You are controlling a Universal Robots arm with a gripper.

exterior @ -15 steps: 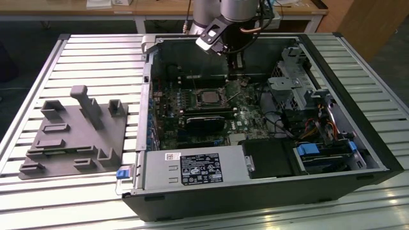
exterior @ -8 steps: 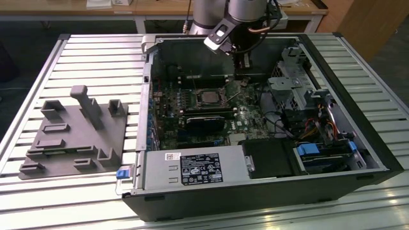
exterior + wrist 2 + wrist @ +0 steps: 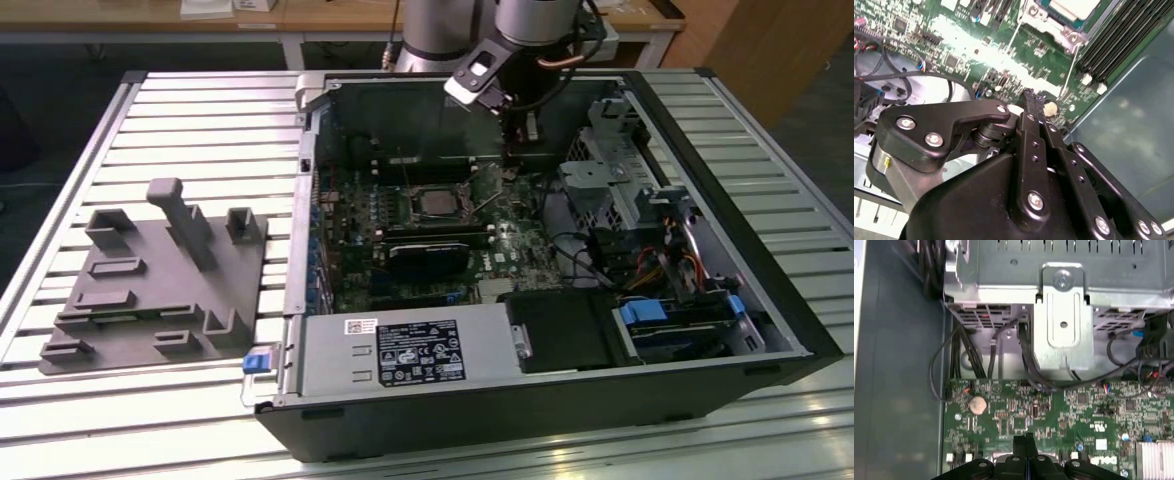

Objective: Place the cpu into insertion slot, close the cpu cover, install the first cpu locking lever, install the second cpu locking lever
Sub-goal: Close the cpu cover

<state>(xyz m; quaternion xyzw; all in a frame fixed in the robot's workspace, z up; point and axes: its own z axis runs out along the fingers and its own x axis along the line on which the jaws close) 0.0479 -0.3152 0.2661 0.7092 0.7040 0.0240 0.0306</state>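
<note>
One cpu [image 3: 435, 203] apparently sits in insertion slot [image 3: 1053, 26].

In the second wrist view the flat, square, silver-grey cpu [image 3: 1074, 6] is cut off by the picture's edge, and only a strip along its lower edge shows. The thin metal frame of the cpu cover [image 3: 1046, 26] around it is cut in the same way. The black metal gripper [image 3: 1031, 97] hides with its body a small part of the green circuit board [image 3: 979, 45]. In the exterior view the grey tube-shaped robot arm [image 3: 534, 20] leaves the picture at the edge. There, whether the cover lies flat over the cpu is too small to tell.
</note>
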